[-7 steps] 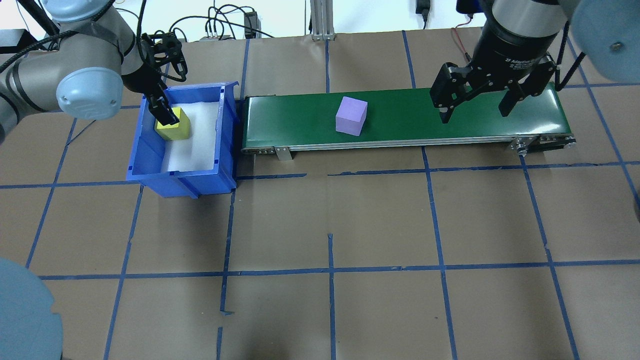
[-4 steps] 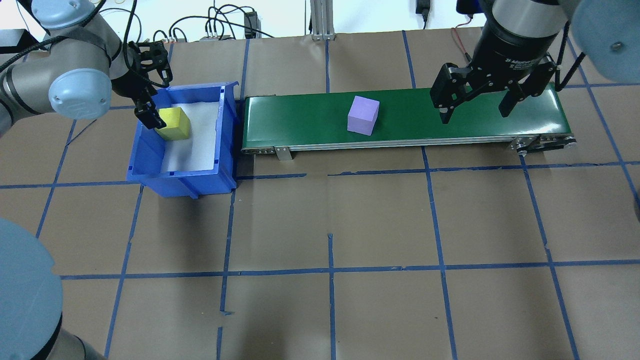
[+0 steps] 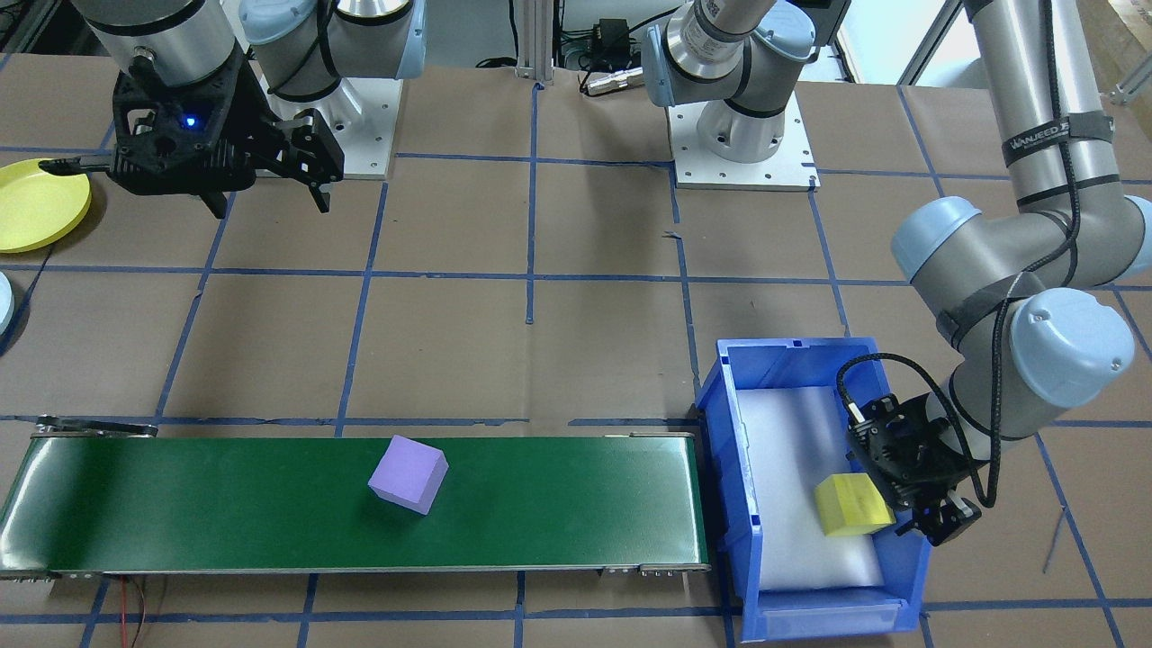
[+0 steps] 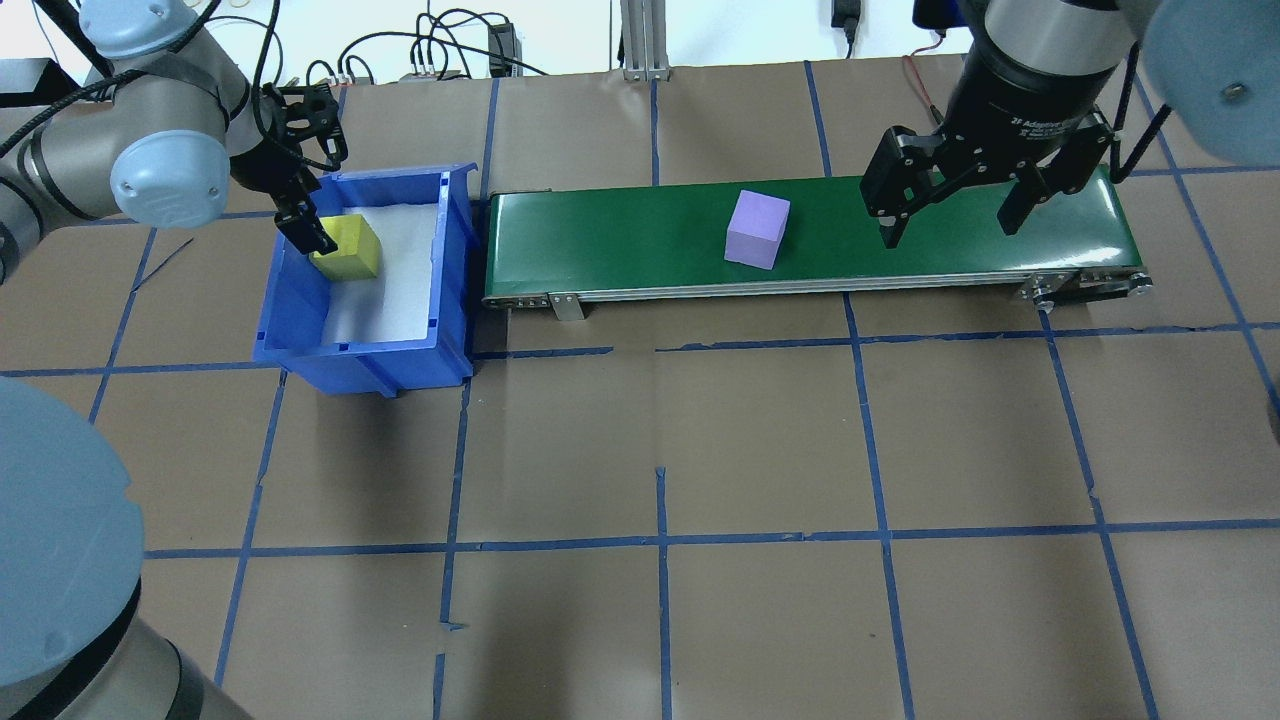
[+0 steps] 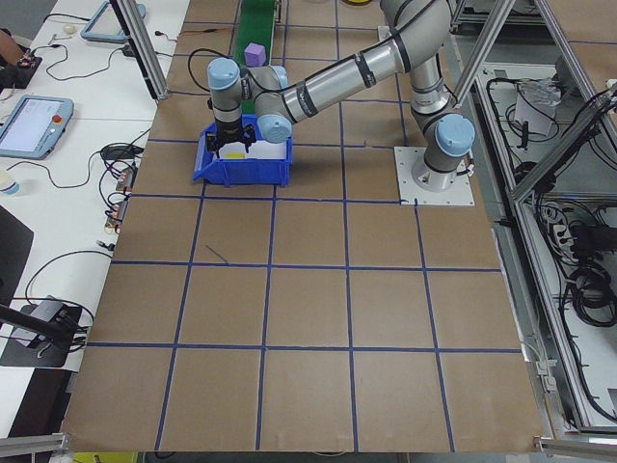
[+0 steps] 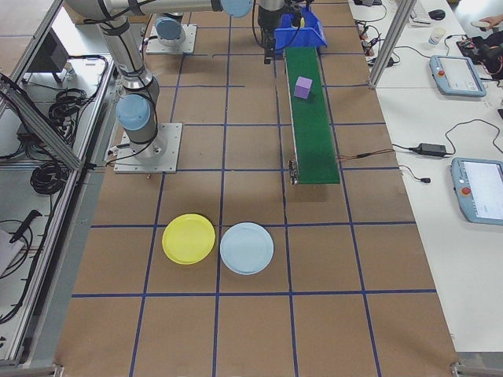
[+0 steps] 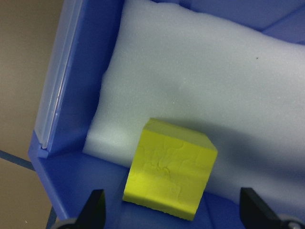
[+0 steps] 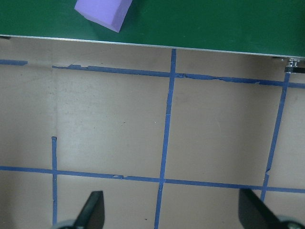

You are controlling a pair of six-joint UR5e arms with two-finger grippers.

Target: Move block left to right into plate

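Overhead exterior view: a lilac foam cube (image 4: 757, 229) lies on the green conveyor belt (image 4: 620, 240), near the right gripper (image 4: 950, 215), which hangs above the table beside the belt spread wide and empty. The left gripper (image 4: 305, 225), also wide apart, hovers above a yellow foam cube (image 4: 347, 246) in the blue plastic bin (image 4: 400, 345) without clamping it. The foam looks light, soft and grippy; take opposite flat faces. The yellow round plate (image 6: 189, 239) sits well apart. The right wrist reads "2F Adaptive".

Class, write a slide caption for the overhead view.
Purple block rides the green conveyor toward the open right gripper.
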